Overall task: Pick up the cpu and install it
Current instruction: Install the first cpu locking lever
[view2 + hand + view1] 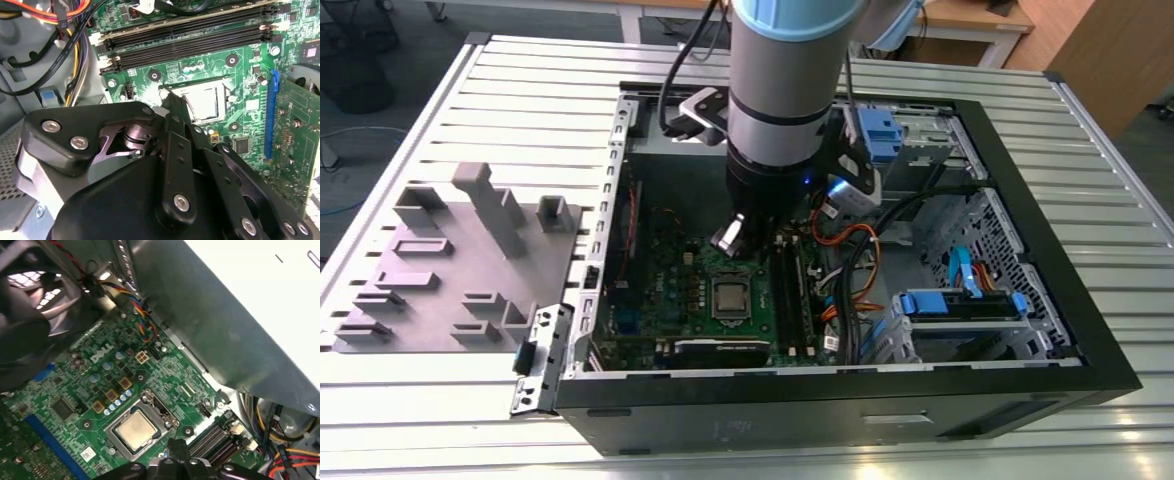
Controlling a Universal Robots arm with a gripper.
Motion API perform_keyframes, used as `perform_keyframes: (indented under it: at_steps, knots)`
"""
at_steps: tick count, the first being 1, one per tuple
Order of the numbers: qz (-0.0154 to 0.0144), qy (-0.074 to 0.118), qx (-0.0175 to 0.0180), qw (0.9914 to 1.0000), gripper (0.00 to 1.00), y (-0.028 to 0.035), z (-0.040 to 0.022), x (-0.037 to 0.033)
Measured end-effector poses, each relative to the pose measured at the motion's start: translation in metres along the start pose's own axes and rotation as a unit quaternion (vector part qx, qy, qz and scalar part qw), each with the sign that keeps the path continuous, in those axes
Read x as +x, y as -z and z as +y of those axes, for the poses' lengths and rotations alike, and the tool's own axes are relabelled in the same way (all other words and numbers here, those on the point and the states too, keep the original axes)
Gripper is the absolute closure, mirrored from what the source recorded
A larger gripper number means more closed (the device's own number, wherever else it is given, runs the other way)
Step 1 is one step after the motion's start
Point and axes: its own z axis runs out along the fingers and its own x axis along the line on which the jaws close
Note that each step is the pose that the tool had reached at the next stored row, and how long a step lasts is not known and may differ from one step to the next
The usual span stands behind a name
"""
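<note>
The cpu (pixel 731 296) lies flat in its socket in the middle of the green motherboard (pixel 670 290), silvery top up. It is seen in both wrist views, as the cpu (pixel 134 431) and the cpu (pixel 205 102). My gripper (pixel 728 238) hangs a little above the board, just beside the socket, on the side of the memory slots. Its black fingers (pixel 176 150) run together to one narrow tip, the gripper (pixel 172 102), at the socket's edge. The gripper (pixel 177 445) looks shut and holds nothing.
Long black memory slots (pixel 790 290) run beside the socket. Orange and black cables (pixel 847 250) and blue drive bays (pixel 958 305) crowd the case on the exterior view's right. A grey fixture (pixel 454 260) lies outside the case on the left. A case fan (pixel 30 305) stands near the board.
</note>
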Motion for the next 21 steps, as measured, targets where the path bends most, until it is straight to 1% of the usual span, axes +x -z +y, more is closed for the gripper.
perform_keyframes:
  at_steps: [4,8,14,21]
  knots:
    - [-0.0002,-0.020,0.0010,0.99980,0.89,-0.0027,-0.0003,0.0004]
    - [-0.0003,-0.034,0.0022,0.99941,0.89,-0.0063,-0.0007,0.0010]
    - [0.0016,-0.048,0.0044,0.99885,0.89,-0.0117,-0.0014,0.0025]
    - [0.0030,-0.060,0.0061,0.99819,0.89,-0.0149,0.0013,0.0052]
